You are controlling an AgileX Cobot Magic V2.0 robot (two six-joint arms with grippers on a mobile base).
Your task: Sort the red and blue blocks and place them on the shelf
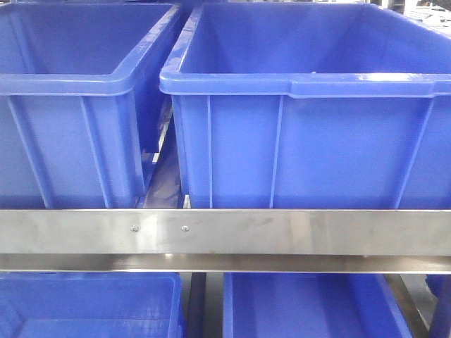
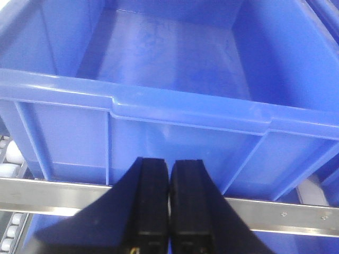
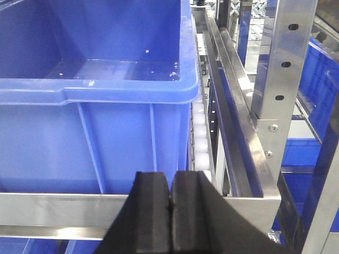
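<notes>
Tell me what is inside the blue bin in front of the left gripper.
The blue bin shows only a bare, scuffed floor, with no block visible. Its near wall hides the front strip of floor. The left gripper is shut and holds nothing.

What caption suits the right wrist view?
Right gripper shut before a blue bin on the shelf.

A warehouse or factory storage area: large blue bins (image 1: 310,134) sit on a steel shelf (image 1: 225,232) with perforated uprights (image 3: 283,58) and white rollers (image 3: 200,143) (more bins stand beyond).
</notes>
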